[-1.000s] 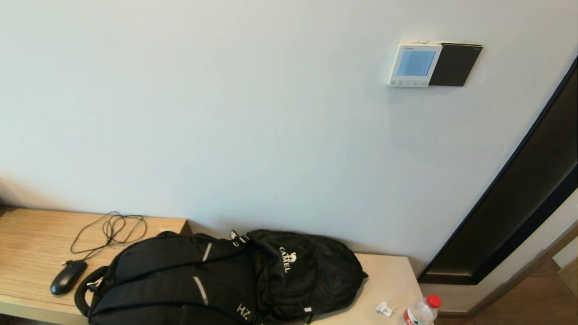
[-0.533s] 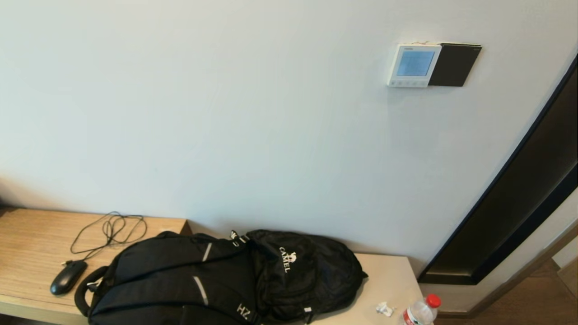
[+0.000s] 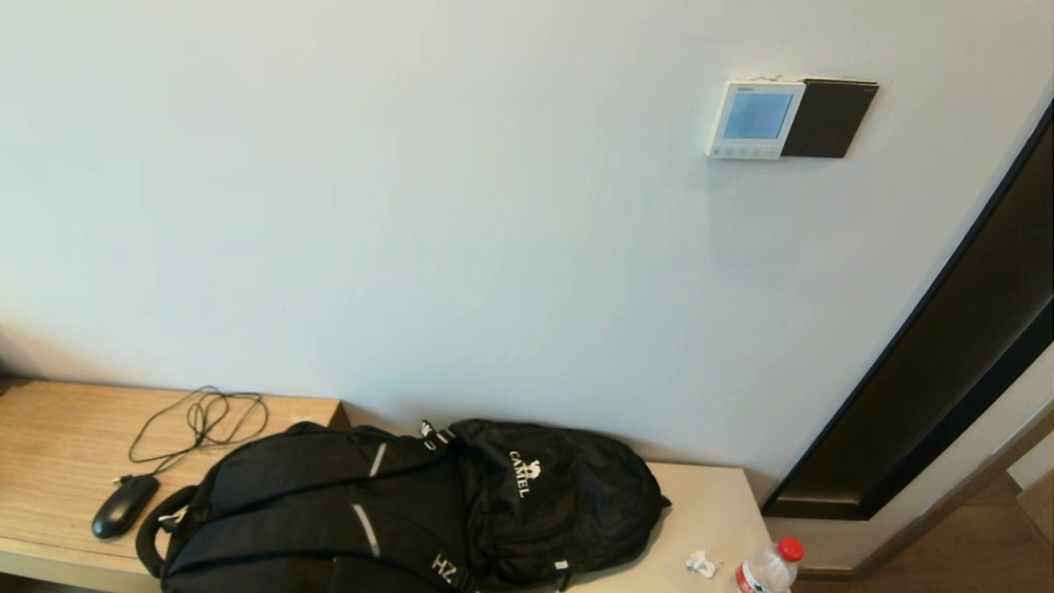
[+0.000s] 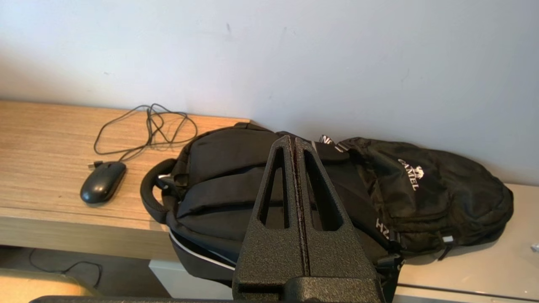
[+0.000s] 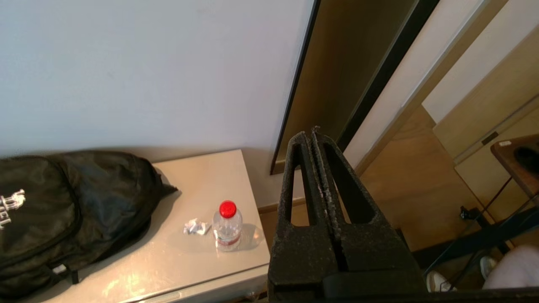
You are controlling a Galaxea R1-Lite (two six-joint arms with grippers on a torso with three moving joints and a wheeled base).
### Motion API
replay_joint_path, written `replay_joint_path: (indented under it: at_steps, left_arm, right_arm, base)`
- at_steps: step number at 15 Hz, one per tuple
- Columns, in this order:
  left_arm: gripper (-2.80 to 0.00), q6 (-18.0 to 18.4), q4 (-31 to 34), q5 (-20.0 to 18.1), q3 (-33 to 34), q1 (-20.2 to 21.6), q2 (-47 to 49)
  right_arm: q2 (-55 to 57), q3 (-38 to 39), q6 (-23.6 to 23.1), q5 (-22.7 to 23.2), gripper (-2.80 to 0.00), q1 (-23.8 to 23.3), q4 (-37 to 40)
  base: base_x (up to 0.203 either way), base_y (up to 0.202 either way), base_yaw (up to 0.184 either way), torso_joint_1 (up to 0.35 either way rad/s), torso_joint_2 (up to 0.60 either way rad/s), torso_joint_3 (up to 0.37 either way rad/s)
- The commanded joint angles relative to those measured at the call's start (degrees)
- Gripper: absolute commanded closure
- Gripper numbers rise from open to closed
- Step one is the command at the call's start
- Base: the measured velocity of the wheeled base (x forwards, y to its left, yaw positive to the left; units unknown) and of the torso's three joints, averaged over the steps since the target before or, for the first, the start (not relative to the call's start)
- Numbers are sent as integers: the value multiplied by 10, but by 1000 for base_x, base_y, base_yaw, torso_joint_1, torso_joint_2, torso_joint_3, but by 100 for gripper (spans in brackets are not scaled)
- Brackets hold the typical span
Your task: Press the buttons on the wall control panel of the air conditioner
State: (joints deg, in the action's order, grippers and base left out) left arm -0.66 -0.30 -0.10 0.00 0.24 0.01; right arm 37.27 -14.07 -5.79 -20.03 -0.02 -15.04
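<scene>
Pale wall fills most of what I can see from here, with a low tabletop running along its foot. Nearest the robot, both arms sit low and out of the head view. The left claw has its fingers pressed together on nothing, hanging over a black backpack. The right claw is likewise closed and empty, above the tabletop's end, where a red-capped water bottle stands beside a crumpled scrap of paper. A black mouse lies with its tangled cable on the wooden section to the left.

Farther off, high on the wall and to the right, is the wall control panel, touching a dark square plate on its right. The buttons run along its bottom strip, below the blue screen.

Neither claw is anywhere near it, so I judge the reach has not begun. The right arm looks the natural choice. Keeping the fingers closed gives one narrow tip. It should rise clear of the bottle, square up to the wall, then press a single button gently, as they sit close together.
</scene>
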Motion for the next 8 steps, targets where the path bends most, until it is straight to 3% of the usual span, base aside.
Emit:
replay_joint_path:
  at_steps: [1,8]
  left_arm:
    - [0,0,-1,0,0,0,0]
    - [0,0,-1,0,0,0,0]
  right_arm:
    - [-7,23,4,-1,0,0,-2]
    - [-19,22,5,-4,0,-3,1]
  base:
    - [0,0,0,0,0,0]
    - [0,0,0,0,0,0]
